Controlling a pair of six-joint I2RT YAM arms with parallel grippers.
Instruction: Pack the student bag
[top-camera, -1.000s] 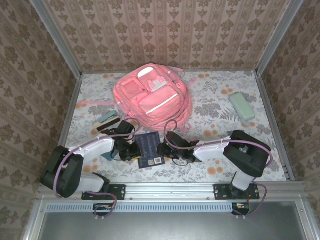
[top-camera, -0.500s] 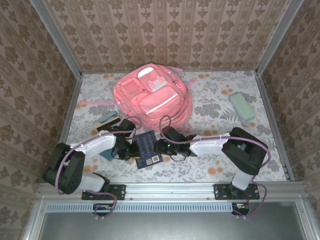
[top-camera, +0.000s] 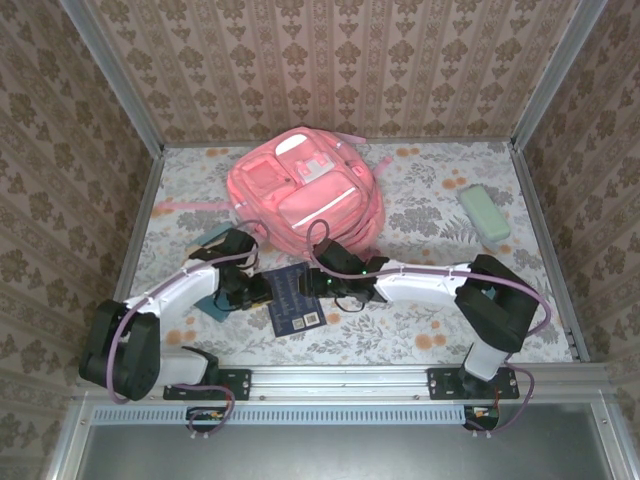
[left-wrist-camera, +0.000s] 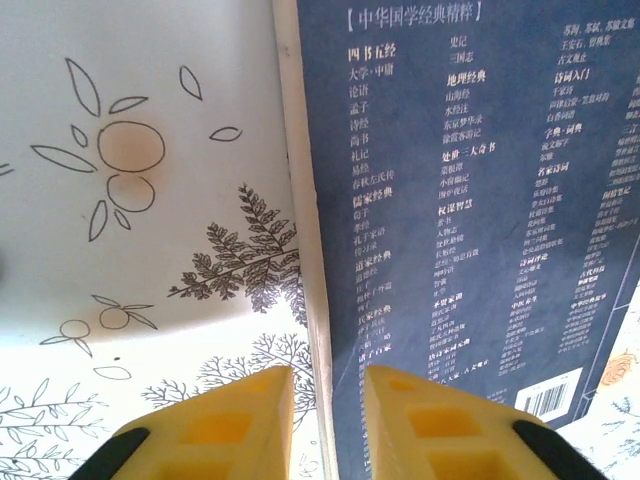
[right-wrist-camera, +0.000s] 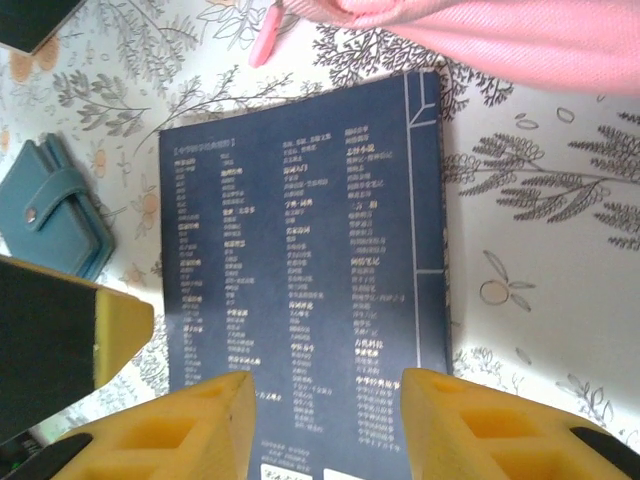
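The large soft pink fabric student bag (top-camera: 303, 193) lay flat at the far middle of the bench (top-camera: 430, 180), front pockets up, its near edge just past the far end of a dark blue book with white print (top-camera: 297, 298). That book lay flat on the flowered cloth between my two arms and between me and the bag.

My left tool (left-wrist-camera: 328, 375) pointed down at the book's left edge with its yellow fingers (left-wrist-camera: 245, 420) a little apart, one over the cloth and one over the cover; they pinched nothing that I could see. My right tool (right-wrist-camera: 328, 385) hung over the book's right part with its fingers (right-wrist-camera: 470, 420) partly open and the cover showing in the gap between them.

A teal snap-closed wallet (right-wrist-camera: 55, 215) lay just left of the book, partly under my left arm. A flat dark thing (top-camera: 215, 238) sat farther out on the left, half hidden by that arm. A pink strap end (right-wrist-camera: 265, 40) lay on the cloth by the book's far corner. A pale green oblong case (top-camera: 484, 212) lay well apart on the far right.
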